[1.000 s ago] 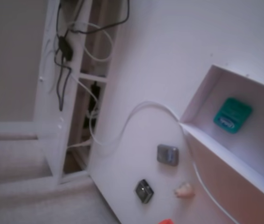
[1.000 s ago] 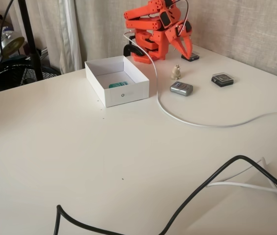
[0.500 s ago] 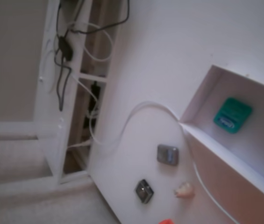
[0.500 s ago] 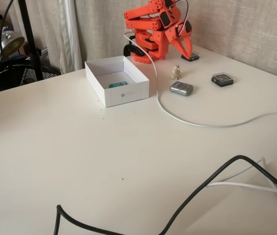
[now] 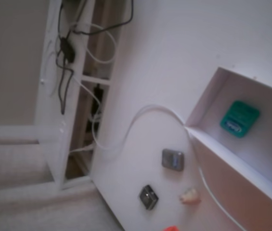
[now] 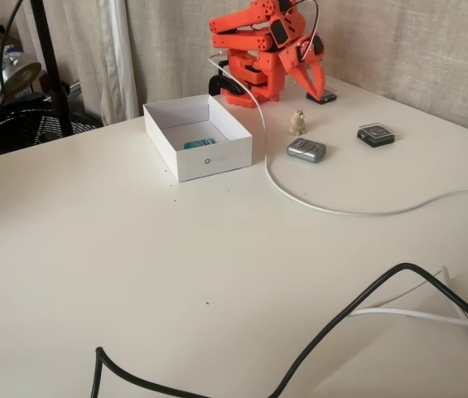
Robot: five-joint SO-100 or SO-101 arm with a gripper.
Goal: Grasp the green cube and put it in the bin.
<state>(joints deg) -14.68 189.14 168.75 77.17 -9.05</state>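
Claw (image 6: 312, 80) folded back at arm base, fingers slightly parted, nothing held. Green cube (image 5: 239, 118) lies flat on floor of bin (image 6: 218, 155), near its front wall in a fixed view (image 6: 200, 143); task looks complete. Judged light, rigid, smooth-sided; best gripped across opposite flat sides. Count on the surface (image 6: 134, 249): one green cube, one bin, one grey block (image 6: 306, 149), two black blocks (image 6: 376, 133), one small figurine (image 6: 298, 122).

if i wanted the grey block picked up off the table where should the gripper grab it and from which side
Come straight down from above and pinch the grey block across two opposite side edges. It lies flat and low on the table, so only its sides offer grip. Approach from the arm's side, keeping clear of the white cable running just beside it and the small figurine.
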